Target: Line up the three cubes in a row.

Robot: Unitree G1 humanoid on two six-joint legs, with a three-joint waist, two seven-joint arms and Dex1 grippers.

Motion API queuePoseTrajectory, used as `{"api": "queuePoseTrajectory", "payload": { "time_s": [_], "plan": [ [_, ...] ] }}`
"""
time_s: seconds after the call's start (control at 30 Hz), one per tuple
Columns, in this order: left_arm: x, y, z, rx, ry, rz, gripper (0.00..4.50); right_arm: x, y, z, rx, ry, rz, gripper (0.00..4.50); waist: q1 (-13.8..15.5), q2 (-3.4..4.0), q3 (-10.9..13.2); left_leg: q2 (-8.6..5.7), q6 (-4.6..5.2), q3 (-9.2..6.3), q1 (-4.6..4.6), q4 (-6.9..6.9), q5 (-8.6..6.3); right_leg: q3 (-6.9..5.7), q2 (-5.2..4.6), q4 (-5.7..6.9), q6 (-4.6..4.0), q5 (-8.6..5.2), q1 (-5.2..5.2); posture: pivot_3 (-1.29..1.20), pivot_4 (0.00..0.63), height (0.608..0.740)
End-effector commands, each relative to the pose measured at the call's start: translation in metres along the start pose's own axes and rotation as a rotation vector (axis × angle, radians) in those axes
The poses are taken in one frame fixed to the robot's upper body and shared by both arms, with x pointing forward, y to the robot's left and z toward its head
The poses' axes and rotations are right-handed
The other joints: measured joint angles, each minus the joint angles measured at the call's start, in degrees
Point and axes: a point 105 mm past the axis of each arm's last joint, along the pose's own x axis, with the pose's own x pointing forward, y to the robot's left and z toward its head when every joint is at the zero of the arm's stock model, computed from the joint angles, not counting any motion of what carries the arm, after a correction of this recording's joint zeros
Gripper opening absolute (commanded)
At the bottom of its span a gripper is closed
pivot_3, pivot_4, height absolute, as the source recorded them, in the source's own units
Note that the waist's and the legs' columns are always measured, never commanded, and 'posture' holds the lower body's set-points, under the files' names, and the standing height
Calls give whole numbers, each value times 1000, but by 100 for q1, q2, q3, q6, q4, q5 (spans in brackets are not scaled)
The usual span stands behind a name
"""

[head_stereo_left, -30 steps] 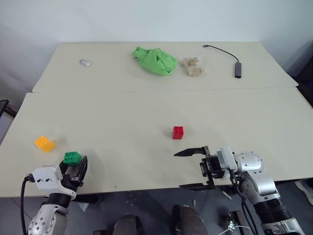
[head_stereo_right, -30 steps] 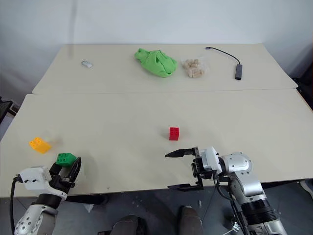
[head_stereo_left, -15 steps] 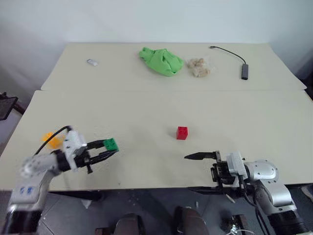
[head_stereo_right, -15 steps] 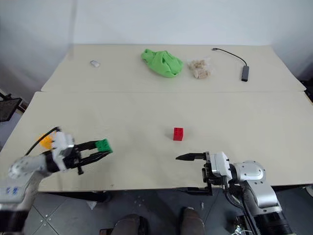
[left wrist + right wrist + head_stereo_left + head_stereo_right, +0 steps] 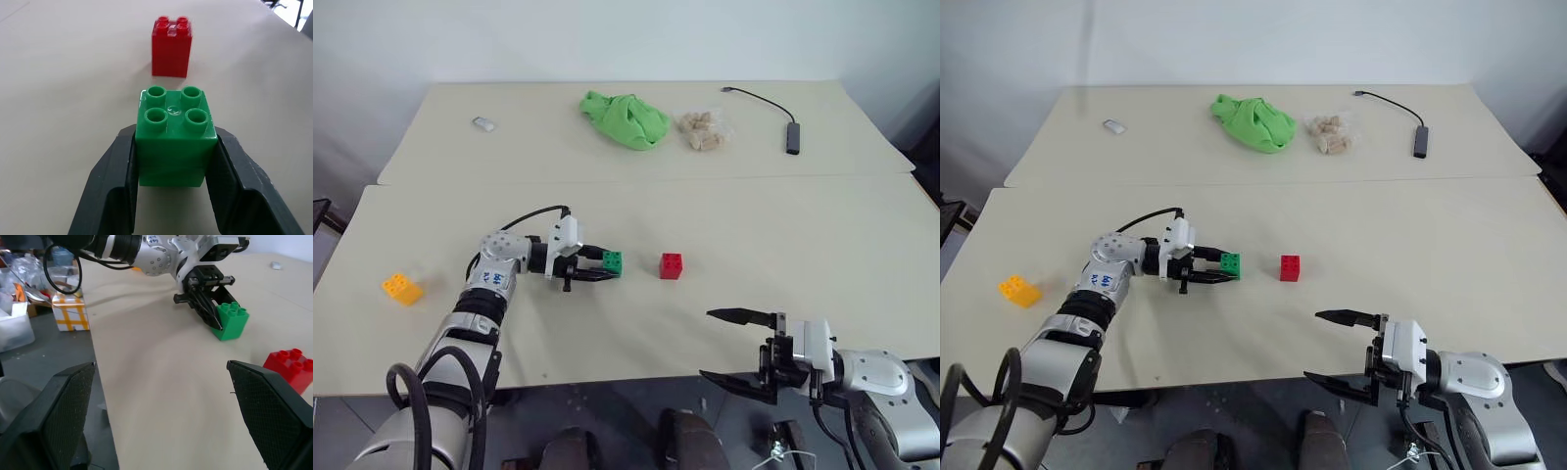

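Two black fingers of the left gripper [image 5: 604,267] clamp the green cube [image 5: 175,136]; early release risks misalignment with the red cube [image 5: 671,265]. Right gripper [image 5: 741,351] fingers are spread apart.

You have a green studded plastic cube [image 5: 176,142] between black fingers [image 5: 110,191], a red studded plastic cube [image 5: 170,47], a yellow-orange studded plastic cube [image 5: 401,287], on a beige bench [image 5: 754,235].

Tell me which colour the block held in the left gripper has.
Green; the left wrist view shows it best.
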Motion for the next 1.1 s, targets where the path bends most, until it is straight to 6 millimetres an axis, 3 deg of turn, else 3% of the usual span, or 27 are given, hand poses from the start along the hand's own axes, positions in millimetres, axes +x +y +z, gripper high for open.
{"api": "queuePoseTrajectory", "payload": {
  "time_s": [0.03, 0.13, 0.23, 0.27, 0.33, 0.43, 0.47, 0.6, 0.7, 0.93, 1.03, 1.1],
  "plan": [
    [4, 3, 6, -7, -18, -10, 1493, 1, -2, 10, -40, -7, -15, 4500, 11, -2, 1, 0, 1, 0, 0, 3, 0, 0, 0, 0, 1, 0, 1, 0, 150, 740],
    [1, 7, 13, -6, -64, 10, 2453, 4, -3, 12, -43, -14, -4, 4500, 40, -3, 2, 0, 2, -1, 0, 5, 0, 1, 0, 0, 1, 1, 2, 0, 150, 740],
    [-24, 9, 23, 32, -120, 51, 3337, 10, -5, 14, -46, -35, 21, 4500, 25, -7, 4, 0, 2, -2, -1, 5, 0, 1, 0, 2, 0, 1, 0, 0, 150, 740],
    [-33, 10, 24, 43, -134, 84, 3555, 12, -5, 15, -47, -44, 29, 4500, -1, -6, 4, 1, 2, -4, 0, 5, 0, 0, 0, 4, 0, 1, 0, 0, 150, 740],
    [-75, 1, 19, 80, -136, 241, 4124, 26, -11, 23, -38, -108, 21, 4500, -102, -5, 3, 1, 2, -8, 2, 0, 1, -1, 0, 8, 1, 1, 0, 0, 150, 740],
    [-114, -23, 10, 90, -82, 419, 4320, 44, -25, 37, -32, -199, -30, 4500, -229, 3, 6, -13, -2, -90, 20, -9, -1, 9, 10, 26, -3, 3, -6, 0, 150, 740],
    [-131, -29, 9, 88, -90, 552, 4320, 51, -28, 40, -39, -207, -23, 4500, -235, 10, 10, -14, -5, -111, 19, -9, -3, 8, 15, 27, -8, 6, -11, 0, 150, 740],
    [-178, -56, 6, 122, -55, 903, 4320, 66, -22, 50, -24, -252, 73, 4500, -5, -2, 15, -16, -8, -135, 5, 15, -5, 2, 9, 30, -9, 8, -7, 0, 150, 740],
    [-229, -114, -20, -49, -70, 1314, 4320, 78, -10, 63, -30, -300, 223, 4500, 50, 4, 12, -15, 5, -138, 8, 27, -12, 6, 2, 10, -8, 23, 7, 0, 150, 740],
    [-267, -188, -52, -226, -35, 1740, 4320, 87, -15, 70, -70, -328, 276, 4500, 172, -11, 8, -13, 22, -125, 11, 63, -28, -9, -4, -8, -12, 39, 26, 0, 150, 740],
    [-261, -192, -61, -260, -15, 1762, 4320, 88, -16, 68, -67, -320, 297, 4500, 174, -11, 7, -8, 35, -124, 14, 87, -48, -7, -4, -8, -17, 39, 37, 0, 150, 740],
    [-252, -180, -59, -262, -61, 1752, 4320, 88, -15, 66, -65, -315, 317, 4500, 174, -10, 6, -8, 38, -123, 14, 91, -51, -8, -4, -9, -17, 40, 40, 0, 150, 740]
  ]
}}
